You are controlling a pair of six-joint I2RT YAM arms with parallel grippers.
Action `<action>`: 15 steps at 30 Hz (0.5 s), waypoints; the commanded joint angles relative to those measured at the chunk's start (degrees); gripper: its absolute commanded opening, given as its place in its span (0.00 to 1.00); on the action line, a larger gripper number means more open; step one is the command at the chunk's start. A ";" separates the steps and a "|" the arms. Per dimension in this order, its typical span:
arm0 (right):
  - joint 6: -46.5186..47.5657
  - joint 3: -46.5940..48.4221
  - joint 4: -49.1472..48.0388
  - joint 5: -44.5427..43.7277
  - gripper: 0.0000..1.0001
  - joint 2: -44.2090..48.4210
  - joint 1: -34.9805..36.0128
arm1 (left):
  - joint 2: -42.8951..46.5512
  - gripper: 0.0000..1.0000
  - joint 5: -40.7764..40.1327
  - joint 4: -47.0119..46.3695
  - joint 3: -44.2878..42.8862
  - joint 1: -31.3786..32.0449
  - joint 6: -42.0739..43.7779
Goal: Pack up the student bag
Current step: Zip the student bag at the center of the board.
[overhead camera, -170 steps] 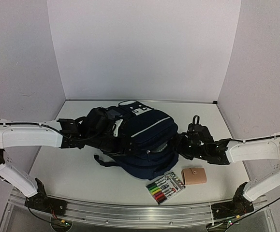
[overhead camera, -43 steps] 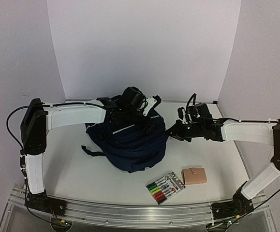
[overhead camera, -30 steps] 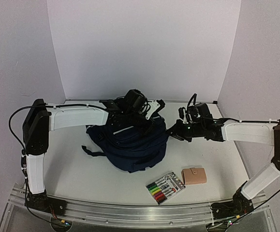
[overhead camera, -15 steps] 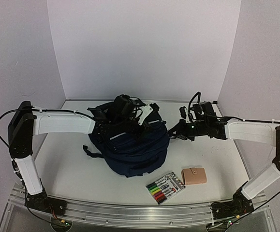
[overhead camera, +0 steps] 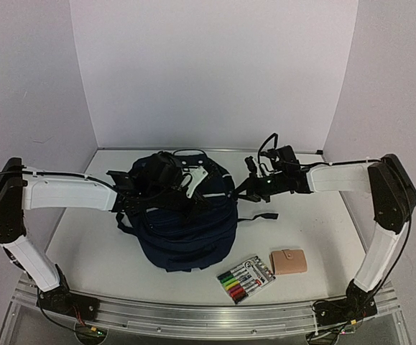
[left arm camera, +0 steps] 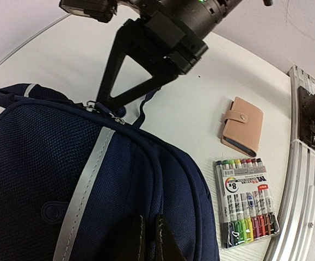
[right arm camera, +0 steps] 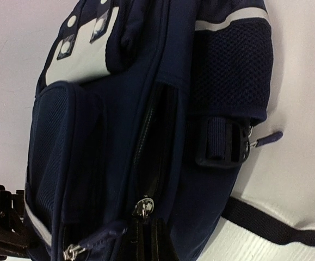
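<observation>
The student bag [overhead camera: 186, 230] is a navy backpack with grey stripes, lying in the middle of the table. My left gripper [overhead camera: 182, 190] rests on its top. In the left wrist view this gripper [left arm camera: 149, 220] is shut, pinching a ridge of the student bag [left arm camera: 37, 163] fabric between seams. My right gripper [overhead camera: 238, 194] is at the bag's right edge. In the right wrist view it [right arm camera: 148, 223] is shut on a silver zipper pull [right arm camera: 144, 206] on the bag's side [right arm camera: 92, 136]; the zipper above it is partly parted.
A pack of coloured markers [overhead camera: 246, 279] and a pink wallet [overhead camera: 288, 261] lie on the table in front of the bag, to the right. A loose bag strap [overhead camera: 258, 216] trails right. The metal rail [overhead camera: 193, 316] runs along the near edge.
The left gripper closed and moved left and nearer, and the bag shifted left with it. The right gripper followed leftward, staying at the bag's edge.
</observation>
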State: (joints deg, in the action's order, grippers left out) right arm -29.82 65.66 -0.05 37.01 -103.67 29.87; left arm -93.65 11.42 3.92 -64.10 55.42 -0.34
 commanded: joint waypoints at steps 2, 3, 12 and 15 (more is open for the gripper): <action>-0.90 6.09 -8.53 -2.80 0.00 -5.64 -2.00 | 4.66 0.00 6.09 5.79 2.69 0.83 -3.40; -1.26 6.89 -9.26 -2.48 0.00 -6.60 -2.05 | 4.89 0.00 6.40 5.99 2.87 0.83 -3.48; -3.45 13.37 -14.10 -3.02 0.00 -13.21 -2.07 | 5.66 0.00 8.03 7.51 3.66 0.83 -4.63; -3.39 15.05 -14.57 -3.76 0.00 -14.82 -2.07 | 5.89 0.00 7.84 7.59 4.01 0.83 -4.90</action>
State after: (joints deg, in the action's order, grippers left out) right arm -32.06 76.06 -7.33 40.26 -116.07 29.72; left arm -90.76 12.88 5.97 -61.64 54.93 -3.06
